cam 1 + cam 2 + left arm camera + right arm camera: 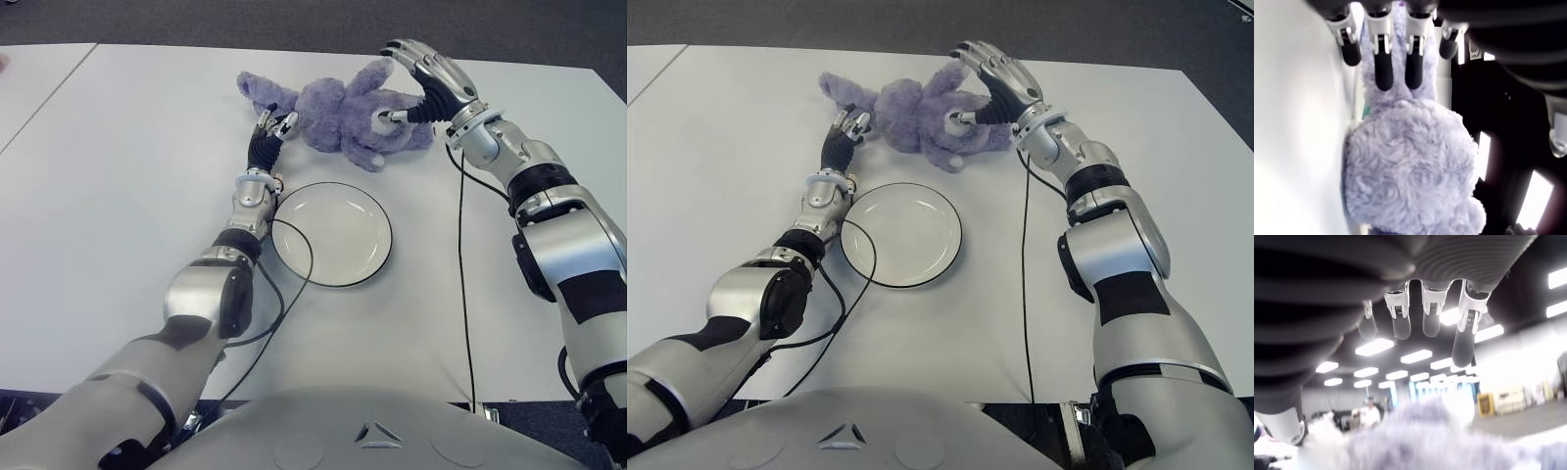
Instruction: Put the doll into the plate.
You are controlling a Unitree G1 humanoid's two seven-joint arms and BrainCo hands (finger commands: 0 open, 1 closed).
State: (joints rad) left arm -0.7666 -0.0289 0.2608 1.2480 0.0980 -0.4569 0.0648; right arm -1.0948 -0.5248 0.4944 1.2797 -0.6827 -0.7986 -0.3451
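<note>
White table (118,196); purple plush doll (338,113) lying on it, just beyond the empty white plate (333,235) and apart from it; right hand (421,83) arched over the doll's right end, fingers (1466,340) spread above the plush, thumb tip touching it, nothing grasped; left hand (269,132) at the doll's left side, fingers (1383,73) straight, released, lying along the plush.
</note>
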